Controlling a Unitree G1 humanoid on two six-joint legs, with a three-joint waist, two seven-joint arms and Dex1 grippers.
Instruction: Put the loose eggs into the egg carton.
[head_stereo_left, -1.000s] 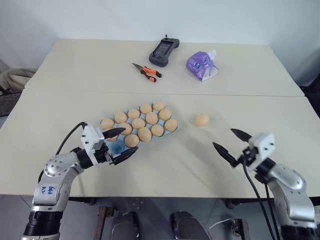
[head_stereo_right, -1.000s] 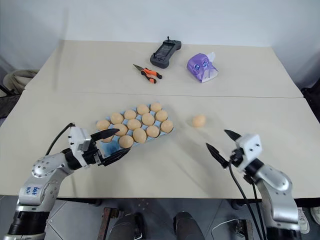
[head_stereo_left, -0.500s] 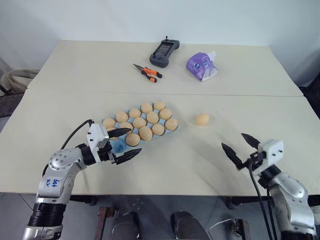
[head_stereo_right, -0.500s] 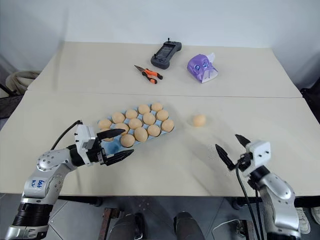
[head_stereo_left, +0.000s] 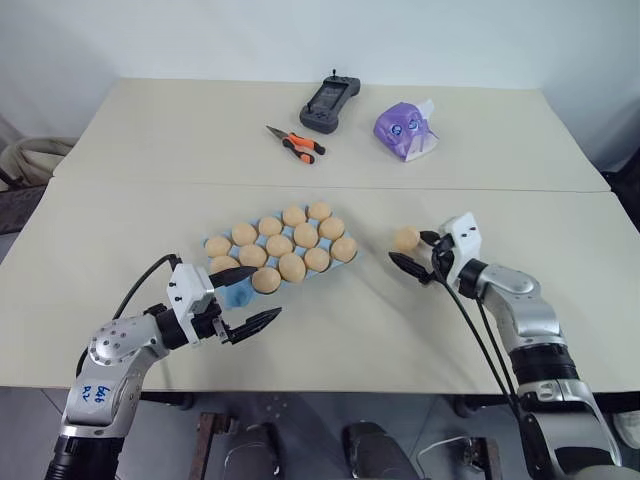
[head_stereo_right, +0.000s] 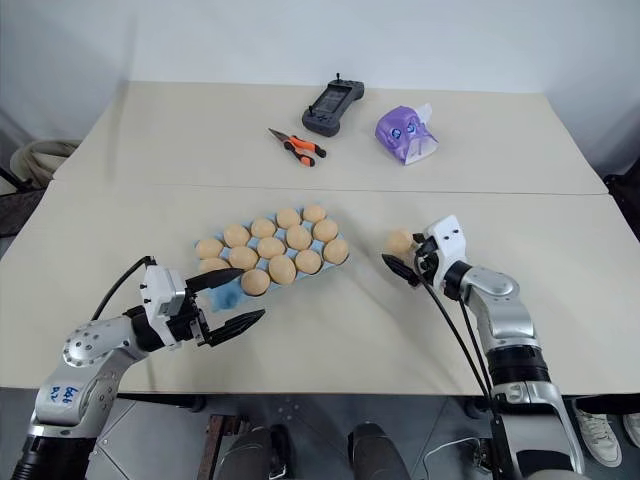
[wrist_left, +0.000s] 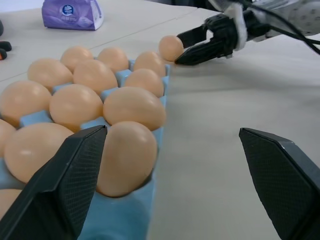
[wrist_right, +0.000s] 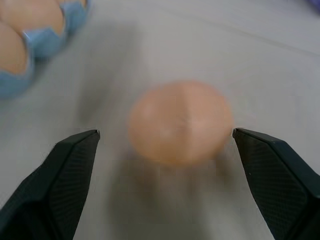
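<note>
One loose egg (head_stereo_left: 405, 238) is left lying on the surface (head_stereo_left: 330, 330), just beyond the right end of the egg carton (head_stereo_left: 236, 293), with the right hand (head_stereo_left: 421, 253) brought up against it.

The right hand is seen spread wide with nothing held; the egg sits just ahead of the gap between its black fingers (wrist_right: 72, 172), not yet enclosed. The left hand (head_stereo_left: 247, 296) is held open and empty at the near left corner of the light blue carton, where one cup looks unfilled while the other cups are seen filled with tan eggs. The step in hand is judged to be the approach to the last egg. Next, the fingers would need to be eased around the egg and closed gently, since a smooth oval egg can roll or slip, and the egg then carried to the free cup.
</note>
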